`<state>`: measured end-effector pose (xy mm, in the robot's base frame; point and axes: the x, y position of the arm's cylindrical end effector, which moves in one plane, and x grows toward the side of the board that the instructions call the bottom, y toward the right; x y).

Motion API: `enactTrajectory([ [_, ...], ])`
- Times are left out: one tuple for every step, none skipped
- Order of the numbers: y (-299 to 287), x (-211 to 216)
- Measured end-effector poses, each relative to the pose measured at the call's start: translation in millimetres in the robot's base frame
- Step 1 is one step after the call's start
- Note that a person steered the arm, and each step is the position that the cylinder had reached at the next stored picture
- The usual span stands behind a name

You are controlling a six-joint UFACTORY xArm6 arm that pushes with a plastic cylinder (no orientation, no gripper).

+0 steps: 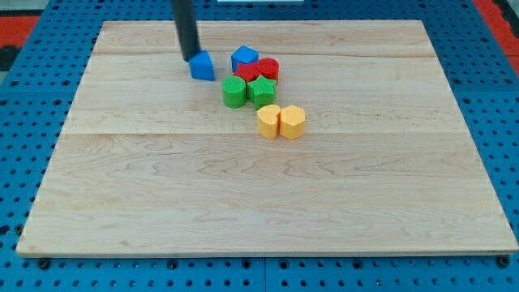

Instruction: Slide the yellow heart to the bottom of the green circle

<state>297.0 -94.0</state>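
Observation:
The yellow heart (293,122) sits right of the board's middle, touching a second yellow block (268,121) on its right. The green circle (233,92) stands up and to the left of them, next to a green star-like block (261,91). The yellow heart is below and to the right of the green circle, apart from it. My tip (189,58) is near the view's top, touching the left side of a blue block (202,66), well up and left of the yellow heart.
A second blue block (243,57) and two red blocks (248,72) (268,69) cluster just above the green blocks. The wooden board (259,211) lies on a blue perforated table.

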Motion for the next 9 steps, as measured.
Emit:
enactTrajectory([
  [-1, 11],
  [-66, 3],
  [-69, -35],
  [-45, -53],
  [-68, 17],
  [-26, 120],
  [63, 196],
  [149, 211],
  [151, 174],
])
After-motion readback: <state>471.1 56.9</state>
